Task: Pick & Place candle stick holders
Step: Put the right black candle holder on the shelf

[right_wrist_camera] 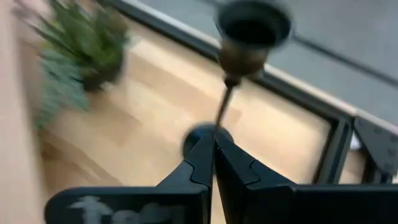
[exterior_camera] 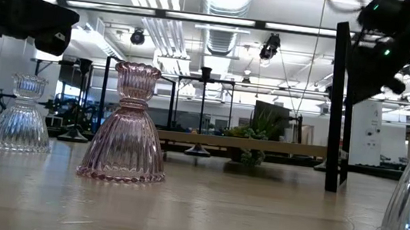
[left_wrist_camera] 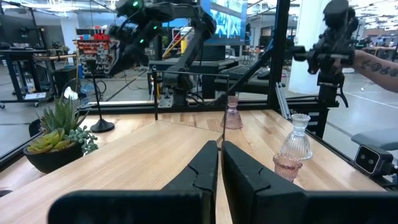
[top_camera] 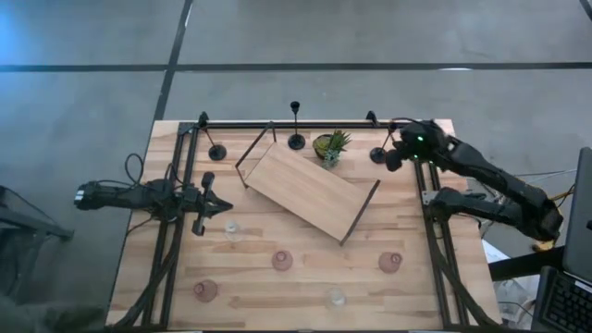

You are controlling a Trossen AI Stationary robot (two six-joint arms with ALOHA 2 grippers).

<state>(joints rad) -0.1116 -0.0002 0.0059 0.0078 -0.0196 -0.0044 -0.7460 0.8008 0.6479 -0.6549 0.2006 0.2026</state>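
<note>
Right claw (right_wrist_camera: 213, 152) is shut beside the thin stem of a black candle holder (right_wrist_camera: 250, 34). Left claw (left_wrist_camera: 220, 163), nearly closed and empty, waits above the counter (top_camera: 421, 287).

Closed tool (right_wrist_camera: 213, 163) below black holder (right_wrist_camera: 233, 74)

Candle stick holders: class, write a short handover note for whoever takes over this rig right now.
Left hand: shut, empty, over the table's left side.
Right hand: shut at the thin stem of the far-right slim black candle stick holder; empty.
Two other black holders stand along the far edge.
Pink glass cups and clear glass cups stand on the near half.
The large wooden board bears nothing.
Done: seemingly nothing. Left: everything.
</note>
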